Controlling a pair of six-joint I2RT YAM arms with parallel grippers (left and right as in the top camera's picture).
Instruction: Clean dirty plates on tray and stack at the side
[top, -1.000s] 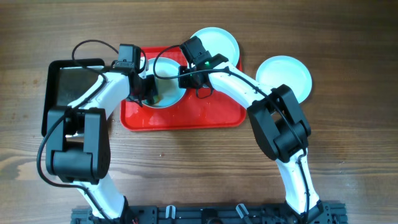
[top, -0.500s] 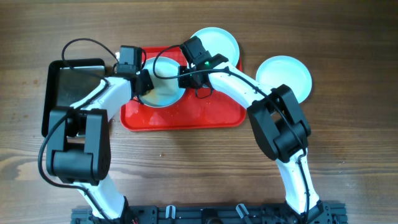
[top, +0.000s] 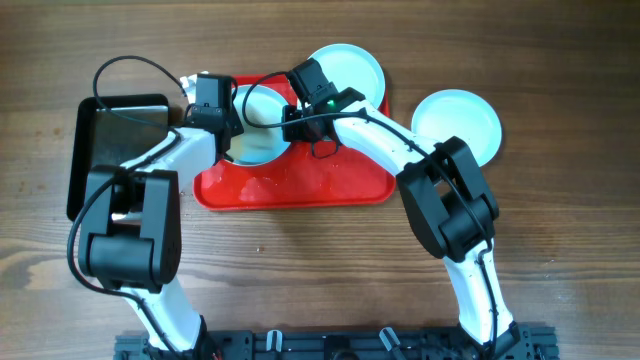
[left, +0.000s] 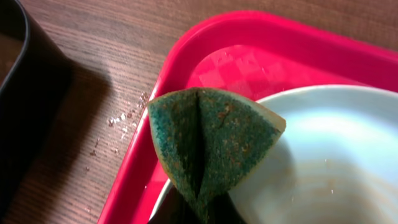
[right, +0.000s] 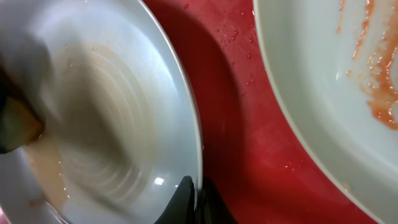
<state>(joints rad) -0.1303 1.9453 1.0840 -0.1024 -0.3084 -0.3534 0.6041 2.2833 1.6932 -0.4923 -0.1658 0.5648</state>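
Over at the upper-left corner of the tray (top: 300, 188), the left gripper (top: 224, 118) has slid up and left since a second ago, from the middle of the near plate (right: 112, 137) to its rim. It's pinching a folded green sponge (left: 211, 140). Its arm bends in from frame left. The right gripper (right: 194, 200) reaches in from the right, clamped on that plate's edge. The second plate (top: 345, 68) sits at the tray's upper right, and the third plate (top: 457, 122) is on the table further right.
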